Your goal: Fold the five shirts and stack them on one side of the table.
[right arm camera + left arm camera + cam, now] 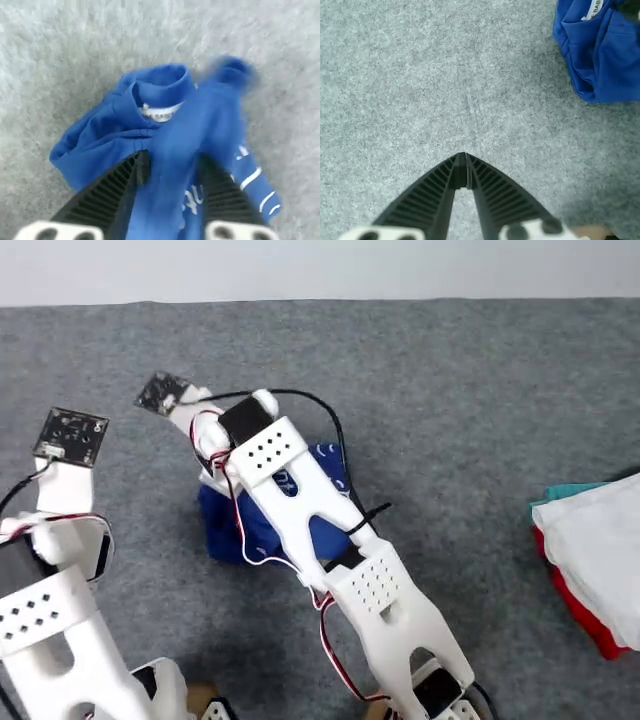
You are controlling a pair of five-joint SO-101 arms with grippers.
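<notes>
Ribbed black fingers [492, 195] of the left gripper [465, 160] meet at their tips with nothing between them. It is clenched and empty, hanging over bare grey table [395, 75], with the blue shirt [600, 55] lying apart to one side. The right gripper [175, 167] is the one at work: its jaws stand either side of a bunched fold of that shirt but are open, not clamped on it, and a sleeve-like tail of cloth rises past them. Beneath, the garment lies rumpled, with its collar [160, 82] and neck label [160, 114] turned upward.

From the high view the right arm [330, 530] stretches over the shirt, which sits left of the table's middle and well short of the far edge. The left arm [55, 610] stands by the table's left side. Toward the table's right side rests the stack [600, 540] of folded shirts — white on top, red and teal edges beneath. How many it holds cannot be counted.

The step in hand looks like a fold on the blue shirt, likely a sleeve or side being brought across the body. The shirt is far from a tidy rectangle, so the next move calls for pinching the fold, laying it flat over the middle and letting go cleanly. The left gripper would probably have to pin or lift the other side, since the cloth is bunched rather than spread. Carrying the shirt to the stack comes after.
</notes>
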